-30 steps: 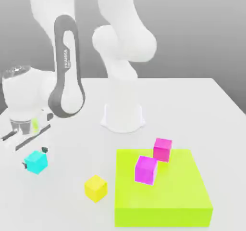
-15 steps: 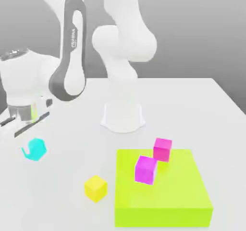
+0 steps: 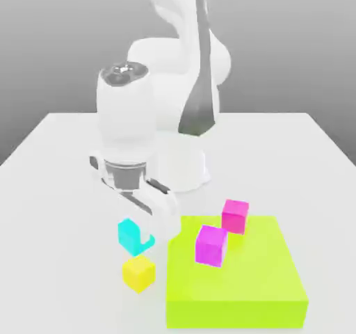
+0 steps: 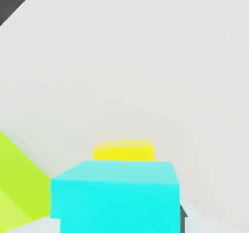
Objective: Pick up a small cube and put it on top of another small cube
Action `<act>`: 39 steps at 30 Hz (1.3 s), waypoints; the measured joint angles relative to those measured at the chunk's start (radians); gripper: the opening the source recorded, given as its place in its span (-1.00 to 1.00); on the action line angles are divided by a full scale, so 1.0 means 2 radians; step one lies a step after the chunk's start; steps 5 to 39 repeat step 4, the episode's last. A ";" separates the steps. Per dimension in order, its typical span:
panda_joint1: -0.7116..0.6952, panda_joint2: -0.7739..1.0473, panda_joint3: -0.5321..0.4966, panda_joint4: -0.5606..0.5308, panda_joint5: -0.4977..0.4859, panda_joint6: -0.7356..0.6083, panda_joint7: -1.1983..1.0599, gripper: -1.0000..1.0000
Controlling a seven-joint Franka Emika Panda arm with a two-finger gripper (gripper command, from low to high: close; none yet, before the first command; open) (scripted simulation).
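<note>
The gripper [image 3: 136,236] holds the cyan cube [image 3: 129,236] up in the air, just above the yellow cube [image 3: 139,273]. It is picked up but not yet put down.

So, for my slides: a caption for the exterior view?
The tool holds the cyan cube just above the yellow cube, beside the lime-green block.

The arm has swung from the exterior view's left toward the middle of the table, carrying the cyan cube [image 3: 129,235] with it. The cube, earlier on the table far to the left, now hangs in the gripper [image 3: 136,238] just above the yellow cube [image 3: 139,273], beside the lime-green block [image 3: 236,284].
</note>
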 joint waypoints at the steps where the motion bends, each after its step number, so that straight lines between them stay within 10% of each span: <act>1: 0.001 0.018 -0.002 0.001 -0.005 0.017 0.003 -1.00; 2: 0.002 0.032 -0.004 0.002 -0.009 0.030 0.006 1.00; 39: 0.002 0.032 -0.004 0.002 -0.009 0.030 0.006 1.00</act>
